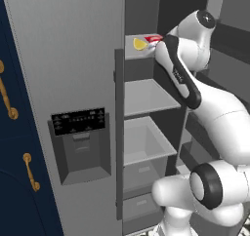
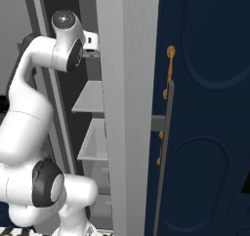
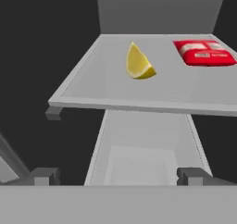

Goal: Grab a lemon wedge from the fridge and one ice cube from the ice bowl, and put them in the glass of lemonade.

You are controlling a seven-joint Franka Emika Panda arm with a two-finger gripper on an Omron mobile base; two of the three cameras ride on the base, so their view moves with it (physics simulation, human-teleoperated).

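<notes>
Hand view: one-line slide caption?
Lemon wedge beside a flat red packet on a grey fridge shelf.

White Franka arm [image 1: 215, 113] — glossy rounded segments, bulbous housings. Dark grey rings at joints, round dark cap on upper joint, long black strip along forearm link. Pincer fingers [image 3: 44, 176] — small, blocky, grey.
</notes>
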